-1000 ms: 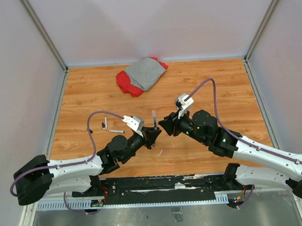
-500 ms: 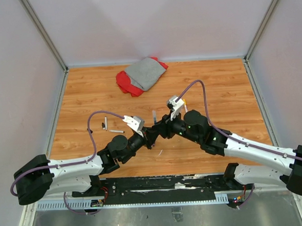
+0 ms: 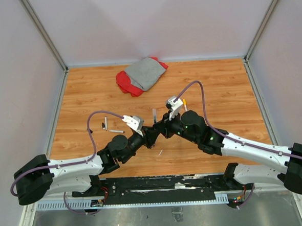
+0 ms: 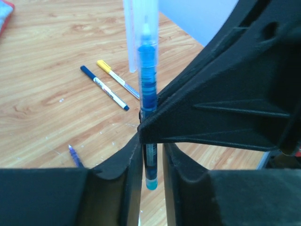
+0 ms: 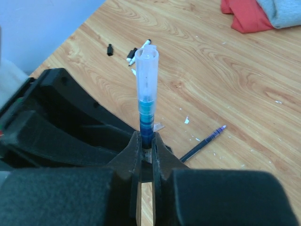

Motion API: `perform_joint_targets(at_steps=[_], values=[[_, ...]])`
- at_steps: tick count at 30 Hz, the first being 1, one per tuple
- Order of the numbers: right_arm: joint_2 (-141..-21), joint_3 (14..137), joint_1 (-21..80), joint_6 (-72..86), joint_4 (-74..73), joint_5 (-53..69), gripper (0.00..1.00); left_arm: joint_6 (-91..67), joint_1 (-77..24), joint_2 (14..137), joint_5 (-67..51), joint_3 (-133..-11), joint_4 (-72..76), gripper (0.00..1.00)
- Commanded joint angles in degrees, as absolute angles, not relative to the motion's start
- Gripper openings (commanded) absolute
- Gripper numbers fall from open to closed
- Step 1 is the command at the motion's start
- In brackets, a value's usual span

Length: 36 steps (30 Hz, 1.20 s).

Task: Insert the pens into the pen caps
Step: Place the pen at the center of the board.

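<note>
Two arms meet mid-desk in the top view. Left fingers point(image 3: 151, 134) and right fingers point(image 3: 163, 128) converge on one blue pen point(image 3: 154, 118), which stands upright between them. Spare pens point(image 3: 113, 130) lie well to the left on the desk point(image 3: 216, 88), and a yellow-ended pen point(image 3: 185, 105) lies beside the right arm.

Left wrist: the blue pen's long axis runs straight up out of my left fingers. The clear cap point(image 4: 141, 33) sits on the upper end, pointing away from the fingers. I see a sliver of gap beside the barrel, so the left is letting go. The right fingers cross in from the right and meet the barrel just above.

Right wrist: the right fingers are clenched on the blue barrel, just below the cap. The cap is over the tip, but I judge it not fully seated. Any seating push runs along that vertical axis. The right arm is the nearer, firmer hold.
</note>
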<state>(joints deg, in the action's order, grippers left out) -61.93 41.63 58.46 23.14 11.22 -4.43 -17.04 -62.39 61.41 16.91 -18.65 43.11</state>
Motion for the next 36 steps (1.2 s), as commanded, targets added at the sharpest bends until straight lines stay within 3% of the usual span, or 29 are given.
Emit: perform_joint_targets(at_steps=[1,6,14,22,26,36], values=[[-61.17,42.2,57.93,23.04,7.46,-10.98,0.01,-16.95,-62.35,60.7,17.6,-20.19,45.98,0.33],[-59.27,41.64,57.98,21.11,7.25,-14.65,0.01,-16.97,-62.34,60.62,18.74,-20.08,45.84,0.47],[-66.06,51.66,54.03,21.81,-10.95,-22.04,0.0,-19.82,-61.21,62.91,27.38,-22.53,40.47,0.63],[-82.29,67.05,44.46,23.46,-31.39,-14.48,0.0,-26.33,-54.32,67.66,27.2,-26.87,31.0,0.68],[-89.61,72.12,39.98,25.72,-34.27,-10.06,0.02,-26.27,-54.32,66.68,29.85,-26.69,30.23,0.73],[-109.51,90.13,35.58,28.67,-42.91,-4.43,0.05,-25.47,-54.32,63.06,33.63,-25.07,30.46,0.74]])
